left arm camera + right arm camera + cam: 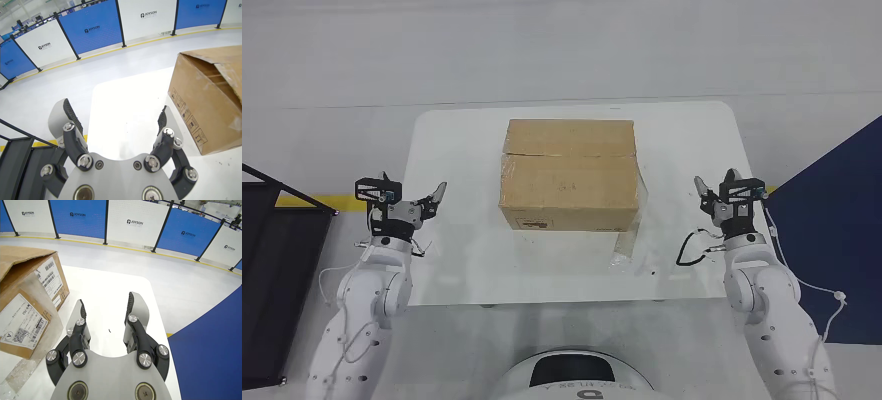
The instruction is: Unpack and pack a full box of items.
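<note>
box (569, 175): plain brown cardboard; white labels with black barcodes on its 3 o'clock side, black printed symbols on its 9 o'clock side
clear film (627, 250): see-through, cloudy, at the box's 5 o'clock
table (462, 260): white
left gripper (115, 104): silver-grey fingers, black ribbed pads (72, 113), black links, silver screws
right gripper (105, 296): same colours
floor (562, 50): pale grey, yellow line
fence panels (90, 32): alternating blue and white, finely dotted, black posts
rack (282, 270): black, at the table's 9 o'clock

The box (20, 275) carries a white shipping label (22, 325) with a code square, a barcode and a circled letter, a second barcode label (50, 275), and printed handling symbols (189, 121). Fence panels (135, 237) behind it bear a dark logo with lettering.
</note>
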Robot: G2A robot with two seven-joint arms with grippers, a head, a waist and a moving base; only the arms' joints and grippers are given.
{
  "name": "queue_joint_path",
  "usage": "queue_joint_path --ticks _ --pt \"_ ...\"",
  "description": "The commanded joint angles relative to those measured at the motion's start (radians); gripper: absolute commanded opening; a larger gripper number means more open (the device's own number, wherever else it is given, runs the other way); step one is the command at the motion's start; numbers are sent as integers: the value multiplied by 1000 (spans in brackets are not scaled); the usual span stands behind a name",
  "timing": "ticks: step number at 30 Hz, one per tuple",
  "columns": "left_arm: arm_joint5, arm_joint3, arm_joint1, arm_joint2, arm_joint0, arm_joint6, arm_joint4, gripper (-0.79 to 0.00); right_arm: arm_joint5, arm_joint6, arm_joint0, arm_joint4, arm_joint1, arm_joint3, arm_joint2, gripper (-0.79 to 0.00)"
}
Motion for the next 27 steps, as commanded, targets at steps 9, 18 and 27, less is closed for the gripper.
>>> queue_joint_path --ticks 9,18,27 --pt "-53 11 -3 75 -107 -78 107 0 0 0 0 0 0 0 0 0" --pt "-98 49 -9 150 -180 -130 176 0 0 0 0 0 0 0 0 0" --pt "-96 38 -17 204 -209 -134 219 0 0 0 0 0 0 0 0 0"
